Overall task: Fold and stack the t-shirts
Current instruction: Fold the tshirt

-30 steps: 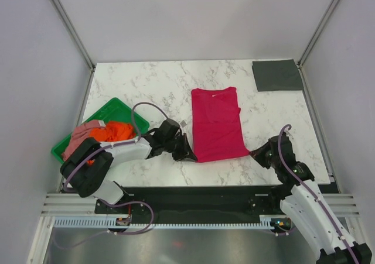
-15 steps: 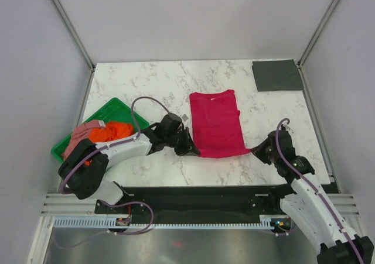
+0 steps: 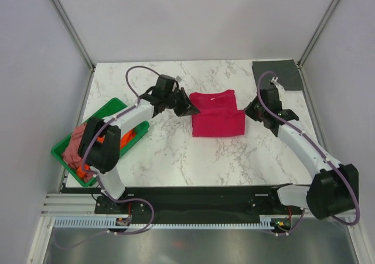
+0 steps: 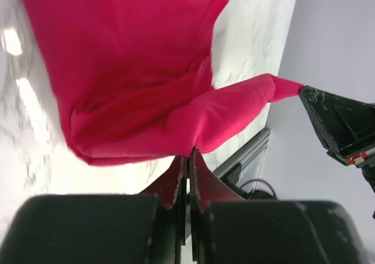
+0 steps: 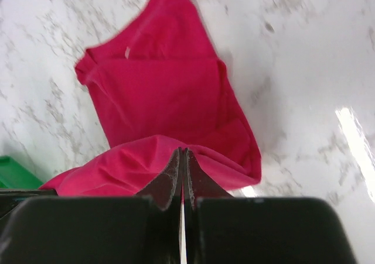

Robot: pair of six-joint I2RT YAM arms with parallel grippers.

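The crimson-red t-shirt (image 3: 218,116) lies in the middle of the table, its lower half doubled back over the upper half, the collar (image 3: 218,96) toward the far side. My left gripper (image 3: 190,108) is shut on the hem's left corner (image 4: 193,136), holding it above the table. My right gripper (image 3: 249,110) is shut on the right corner (image 5: 176,150). The raised hem stretches between the two. A folded dark grey t-shirt (image 3: 287,71) lies at the back right corner. The dusty pink t-shirt (image 3: 78,145) and the orange t-shirt (image 3: 126,139) are bunched in the tray.
A green plastic tray (image 3: 110,106) sits at the left edge of the marble table (image 3: 176,153). The left arm reaches over its far end. White walls close in the back and both sides.
Both grippers have carried the red shirt's near hem up and away from the front edge toward the back, folding the lower half over the upper half.
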